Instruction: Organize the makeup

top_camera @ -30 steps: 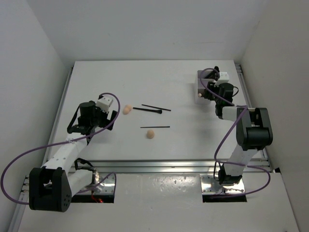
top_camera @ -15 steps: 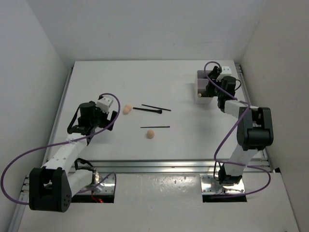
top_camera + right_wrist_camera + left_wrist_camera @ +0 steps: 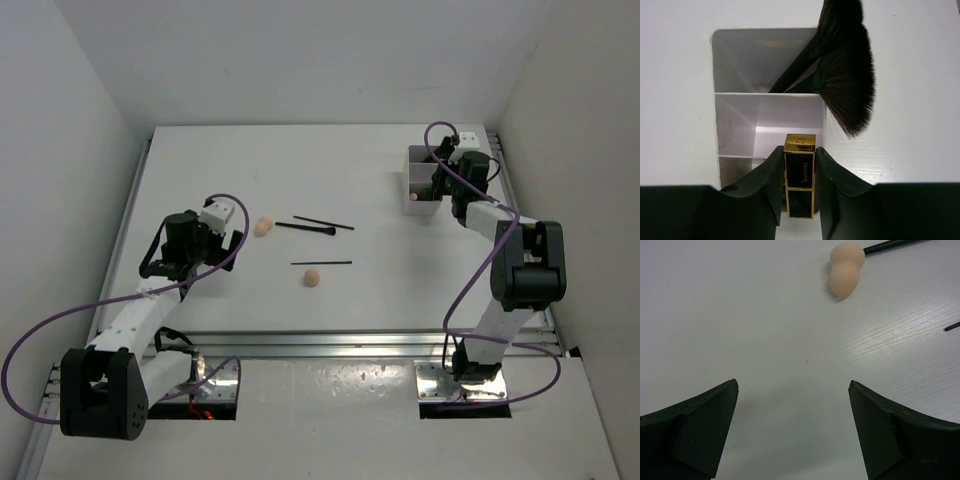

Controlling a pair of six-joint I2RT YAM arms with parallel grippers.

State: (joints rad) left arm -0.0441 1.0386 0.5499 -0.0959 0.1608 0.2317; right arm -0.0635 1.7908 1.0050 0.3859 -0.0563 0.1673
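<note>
Right gripper (image 3: 800, 152) clamps the black-gold lipstick (image 3: 800, 190) upright at the near end of the translucent box (image 3: 735, 107), and black fluffy brushes (image 3: 845, 75) lean out of the box's far compartment. Left gripper (image 3: 792, 390) hangs wide open over the table (image 3: 740, 315), with a peach sponge (image 3: 845, 272) lying just ahead of it.

the right tool (image 3: 800, 192) grips a black-gold lipstick (image 3: 800, 175) over the box (image 3: 735, 120); brushes (image 3: 845, 75) lean inside.
</note>
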